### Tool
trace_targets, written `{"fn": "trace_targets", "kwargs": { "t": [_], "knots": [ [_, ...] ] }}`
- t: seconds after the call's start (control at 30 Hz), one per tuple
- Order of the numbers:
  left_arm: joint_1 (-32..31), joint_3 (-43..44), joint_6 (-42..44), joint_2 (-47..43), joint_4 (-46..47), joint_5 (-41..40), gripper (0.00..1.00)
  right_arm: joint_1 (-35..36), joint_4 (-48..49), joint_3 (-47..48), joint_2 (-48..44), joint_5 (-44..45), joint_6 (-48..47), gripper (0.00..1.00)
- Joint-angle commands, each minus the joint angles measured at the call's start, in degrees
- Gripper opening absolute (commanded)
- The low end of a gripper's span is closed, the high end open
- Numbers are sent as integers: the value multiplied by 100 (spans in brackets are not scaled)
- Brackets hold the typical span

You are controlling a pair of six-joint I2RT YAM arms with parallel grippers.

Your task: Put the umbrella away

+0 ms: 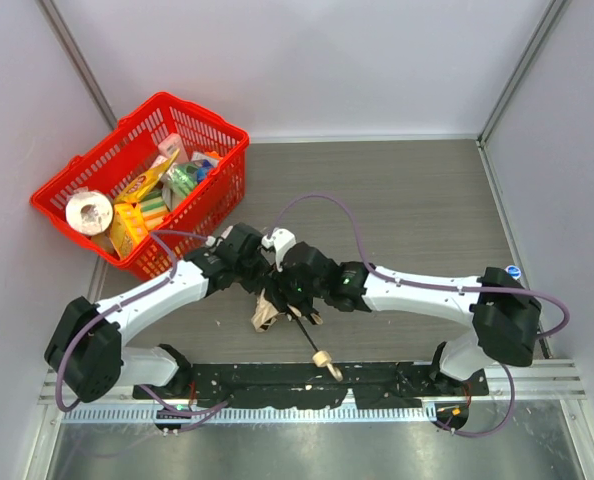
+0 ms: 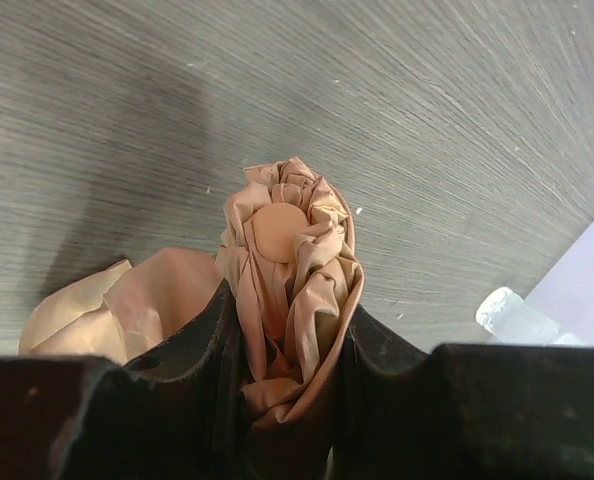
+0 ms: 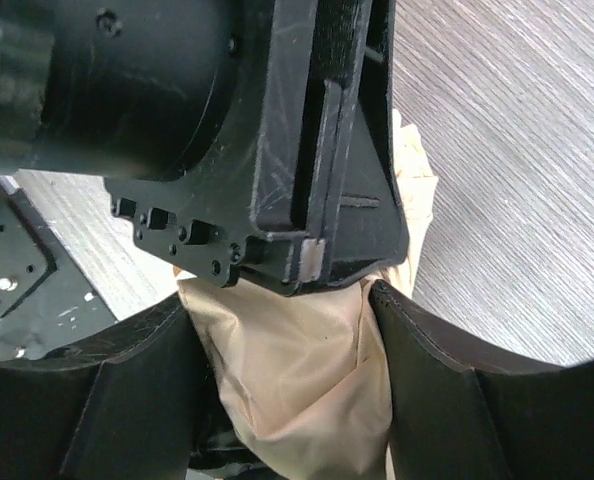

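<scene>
Light, soft umbrella (image 2: 277, 230): left jaws clench its bunched crown, right jaws squeeze loose folds; rigid shaft (image 1: 310, 338) likely offers surer hold.

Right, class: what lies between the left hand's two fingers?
The umbrella: its bunched tan fabric fills the gap between the left hand's fingers. The left wrist view shows it.

The umbrella (image 1: 267, 316) is folded, its beige fabric crumpled into a loose bundle near the middle of the grey surface (image 1: 407, 200). A thin black shaft (image 1: 307, 338) runs out of the bundle toward the near edge and ends in a small tan handle (image 1: 324, 358). At the other end the cloth gathers in tight pleats around a round tan cap (image 2: 277, 230), perhaps lifted slightly off the surface.
</scene>
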Motion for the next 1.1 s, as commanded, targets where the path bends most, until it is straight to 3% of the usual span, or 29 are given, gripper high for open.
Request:
{"fn": "trace_targets", "kwargs": {
  "t": [0.0, 0.3, 0.6, 0.67, 0.77, 0.87, 0.93, 1.0, 1.07],
  "knots": [
    [-28, 526, -491, 11, 22, -151, 0, 381, -203, 106, 270, 824, -364, 66],
    [-55, 553, -816, 29, -250, -133, 0, 926, -133, 141, 815, 2237, -794, 65],
    [-63, 456, -869, 64, -154, 25, 0, 1014, -89, 361, 1360, 2521, -1242, 66],
    [-72, 456, -860, 38, -162, 16, 0, 1006, -54, 396, 1405, 2564, -1287, 58],
    [-72, 403, -860, -24, -101, 16, 0, 997, 43, 361, 1405, 2617, -1365, 35],
    [-81, 342, -808, -94, 39, 16, 0, 1006, 227, 230, 1317, 2635, -1401, 19],
    [-81, 280, -712, -138, 197, 16, 0, 1006, 306, 168, 1238, 2574, -1410, 1],
    [-81, 132, -545, -208, 591, 218, 0, 962, 420, 72, 1115, 2347, -1349, 1],
    [-98, -70, -378, -305, 953, 166, 12, 848, 614, -138, 896, 1987, -1226, 1]
  ]
}}
